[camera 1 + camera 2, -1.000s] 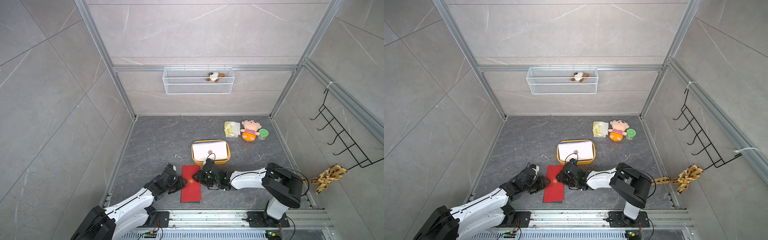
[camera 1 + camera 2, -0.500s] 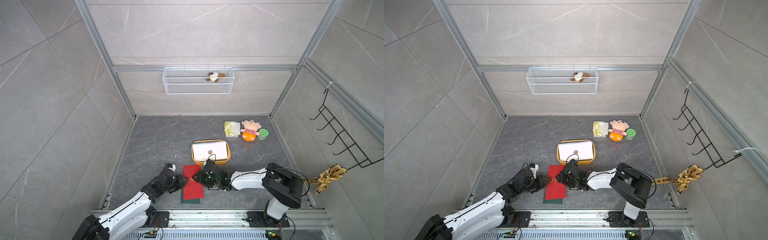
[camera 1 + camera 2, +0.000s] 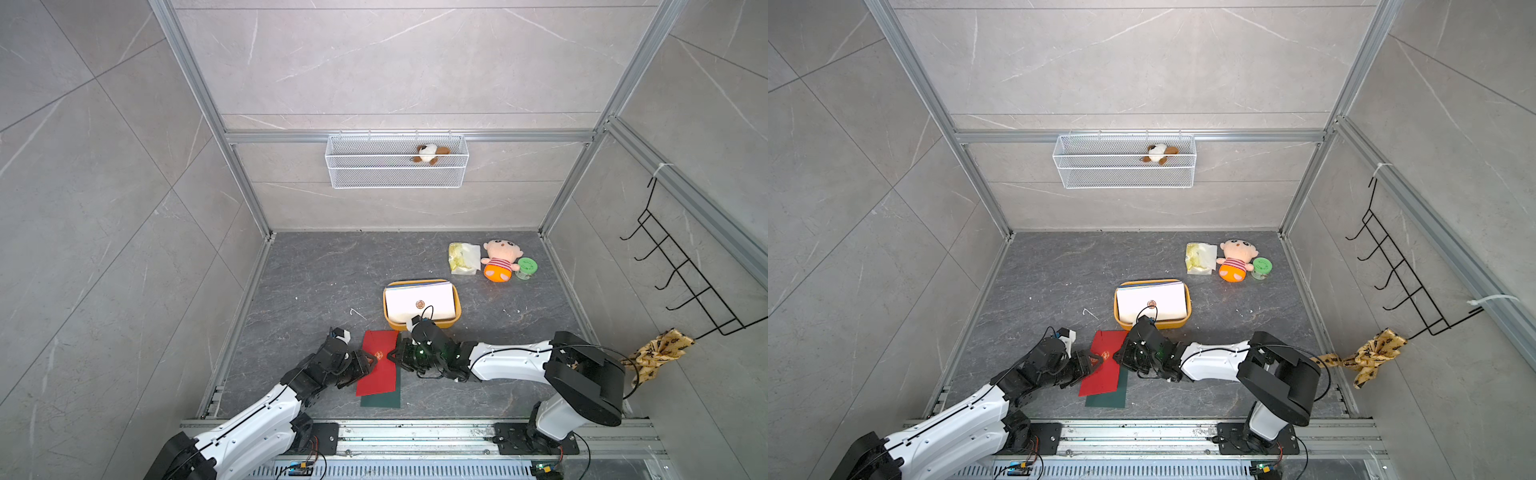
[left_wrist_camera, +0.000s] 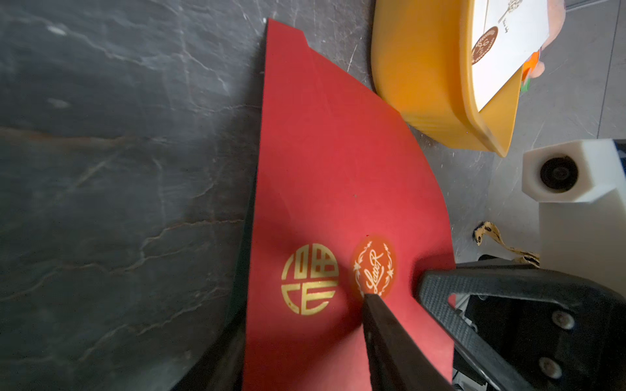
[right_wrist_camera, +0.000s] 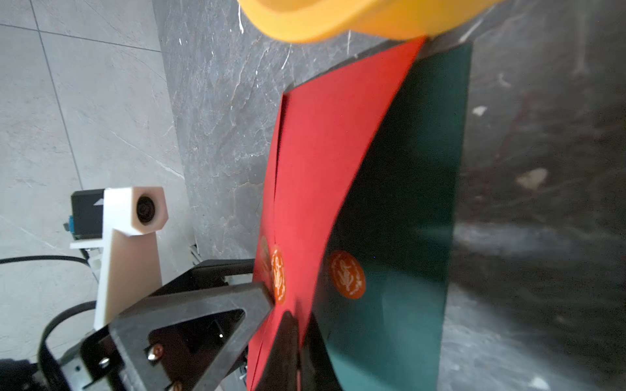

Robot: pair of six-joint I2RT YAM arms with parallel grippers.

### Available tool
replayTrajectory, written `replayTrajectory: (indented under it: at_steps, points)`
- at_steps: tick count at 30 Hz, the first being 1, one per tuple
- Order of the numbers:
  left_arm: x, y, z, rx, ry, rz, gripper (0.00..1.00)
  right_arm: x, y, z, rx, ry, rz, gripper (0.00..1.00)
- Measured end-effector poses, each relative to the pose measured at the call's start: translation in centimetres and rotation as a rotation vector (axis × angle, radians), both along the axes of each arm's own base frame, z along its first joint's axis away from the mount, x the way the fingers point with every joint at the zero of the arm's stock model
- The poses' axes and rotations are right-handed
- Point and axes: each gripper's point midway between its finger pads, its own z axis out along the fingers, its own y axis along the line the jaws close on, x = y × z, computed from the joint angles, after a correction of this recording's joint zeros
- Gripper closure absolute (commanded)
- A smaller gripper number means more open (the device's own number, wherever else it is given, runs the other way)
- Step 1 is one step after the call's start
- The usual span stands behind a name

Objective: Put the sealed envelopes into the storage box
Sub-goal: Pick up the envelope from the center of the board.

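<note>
On the bench point(image 3: 324, 282) a green envelope point(image 3: 380, 401) lies nearest, with a red envelope point(image 3: 378, 368) bowed up over it. The left claw point(image 3: 371, 362) straddles the red one's left edge, jaws apart. The right claw point(image 3: 391, 356) pinches its right edge. Beyond, the box point(image 3: 458, 307) holds a stack topped by a white envelope point(image 3: 419, 300).

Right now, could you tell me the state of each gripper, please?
Left gripper: open, jaws astride the red envelope.
Right gripper: shut on the red envelope.

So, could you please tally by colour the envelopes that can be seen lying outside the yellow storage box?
red envelope: 1
dark green envelope: 1
Total: 2
</note>
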Motion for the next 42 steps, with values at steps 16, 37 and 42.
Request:
replayTrajectory:
  at_steps: [16, 37, 42]
  points:
    - [1.1, 0.2, 9.1, -0.088, -0.216, 0.018, 0.38, -1.6, -1.0, 8.2, 0.153, -0.281, 0.155, 1.00]
    - [1.0, -1.7, 15.5, -0.283, -0.448, -0.082, 1.00, 0.3, -2.3, 10.0, 0.259, -0.350, 0.129, 0.78]
    - [1.7, -2.0, 15.6, -0.170, -0.452, -0.132, 1.00, 1.6, -4.0, 9.5, 0.215, -0.345, 0.084, 0.55]
